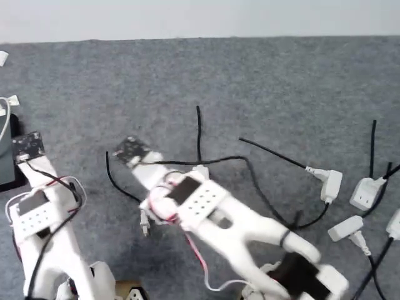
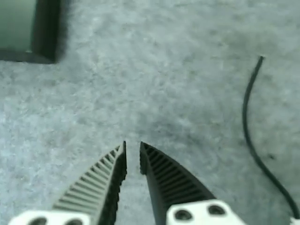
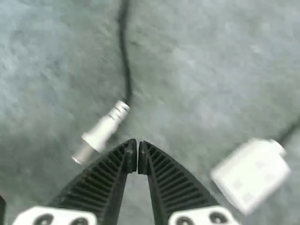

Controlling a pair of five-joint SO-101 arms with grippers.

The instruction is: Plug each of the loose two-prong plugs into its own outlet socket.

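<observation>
The grey, carpet-textured counter point(image 1: 281, 81) spreads out under both machines. The white right arm point(image 1: 244, 228) lies stretched across the middle of it, and the white left arm point(image 1: 44, 237) stands near the counter's left edge, beside a dark-framed box point(image 2: 44, 28).

Over at the right side of the counter sits a loose cluster of white corded fittings point(image 1: 365, 192). I can make out both plugs and sockets among them.

Nearer the right arm, a boxy white outlet socket point(image 3: 251, 174) lies flat on the counter. A small white two-prong plug point(image 3: 101, 131) on a black cord point(image 3: 124, 56) lies apart from it.

The right tool point(image 3: 137, 150) hangs just beside that plug, its ribbed black jaws pressed together on nothing. The left tool point(image 2: 132, 152) hovers over bare counter with a slim gap between its jaws, empty, and a thin black cable point(image 2: 251, 126) lies off to one side.
</observation>
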